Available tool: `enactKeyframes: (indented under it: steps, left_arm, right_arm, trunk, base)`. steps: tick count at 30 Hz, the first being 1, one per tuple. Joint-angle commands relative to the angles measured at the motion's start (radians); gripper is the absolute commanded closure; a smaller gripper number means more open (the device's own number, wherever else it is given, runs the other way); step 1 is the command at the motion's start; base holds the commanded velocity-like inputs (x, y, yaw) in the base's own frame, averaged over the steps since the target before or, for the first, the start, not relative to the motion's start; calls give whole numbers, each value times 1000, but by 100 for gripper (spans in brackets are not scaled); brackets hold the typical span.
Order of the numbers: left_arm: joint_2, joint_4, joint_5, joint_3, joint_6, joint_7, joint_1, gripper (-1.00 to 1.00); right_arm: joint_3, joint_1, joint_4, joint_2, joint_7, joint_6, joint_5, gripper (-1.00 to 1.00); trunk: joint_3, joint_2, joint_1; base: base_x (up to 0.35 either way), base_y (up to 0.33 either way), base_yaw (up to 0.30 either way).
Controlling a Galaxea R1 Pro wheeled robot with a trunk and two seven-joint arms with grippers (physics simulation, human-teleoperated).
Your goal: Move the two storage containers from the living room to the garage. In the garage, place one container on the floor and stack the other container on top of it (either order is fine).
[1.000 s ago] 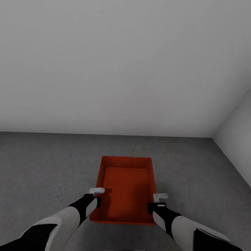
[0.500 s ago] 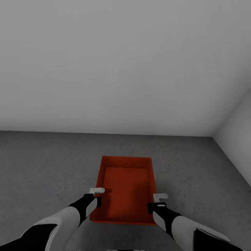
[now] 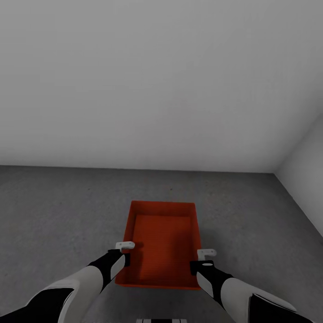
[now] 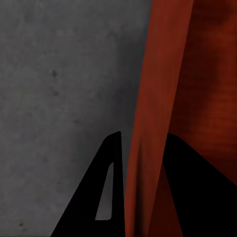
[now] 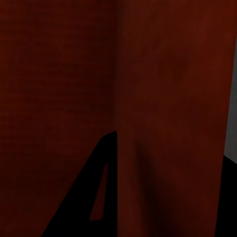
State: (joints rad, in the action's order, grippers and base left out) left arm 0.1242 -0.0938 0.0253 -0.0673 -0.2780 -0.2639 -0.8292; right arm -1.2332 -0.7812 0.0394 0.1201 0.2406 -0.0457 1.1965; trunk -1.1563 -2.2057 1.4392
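View tilted slightly, hands [image 3: 127, 251] [image 3: 204, 259] unmoved, pinching container [image 3: 163, 242] walls, fingertips hidden.

The orange-red rectangular plastic bin [image 3: 162, 242] has a matt finish with fine ribbing across its inner bottom; in the left wrist view its wall [image 4: 158, 113] looks smooth and slightly satin, with faint horizontal lines on the inner face. In the right wrist view the same plastic reads darker, its ribbed texture just visible. The dark grey concrete floor [image 3: 58, 211] is rough and mottled, flecked with small dark spots, wholly matt. The grey-white walls [image 3: 152, 80] are plain, smooth and matt, like painted plaster. The robot's arms show smooth white and black shells with a soft sheen.
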Motion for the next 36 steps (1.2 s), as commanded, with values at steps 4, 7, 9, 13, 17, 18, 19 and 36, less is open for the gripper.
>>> enactKeyframes:
  steps: [4,7,9,13,17,18,19,36]
  left_arm:
    - [5,2,35,16,-13,11,1,100]
    - [5,2,35,16,-13,11,1,100]
    - [5,2,35,16,-13,11,1,100]
    - [5,2,35,16,-13,11,1,100]
    - [5,2,35,16,-13,11,1,100]
    - [5,2,35,15,-13,11,1,100]
    - [5,2,35,16,-13,11,1,100]
    - [5,2,35,16,-13,11,1,100]
  right_arm:
    - [-6,-1,1,0,48,-3,-11,100]
    - [-6,-1,1,0,48,-3,-11,100]
    - [-6,-1,1,0,48,-3,-11,100]
    - [-6,-1,1,0,48,-3,-11,100]
    - [-6,-1,1,1,48,-3,-11,100]
    - [-6,-1,1,0,48,-3,-11,100]
    - [-6,-1,1,0,48,-3,-11,100]
    - [-6,-1,1,0,48,-3,-11,100]
  trunk:
    - [-7,0,0]
    - [-10,0,0]
    - [-11,0,0]
    - [-11,0,0]
    - [-11,0,0]
    - [-11,0,0]
    - [-11,0,0]
    - [-11,0,0]
  base:
    - [0,0,0]
    - [0,0,0]
    - [0,0,0]
    - [0,0,0]
    - [0,0,0]
    - [0,0,0]
    - [0,0,0]
    - [0,0,0]
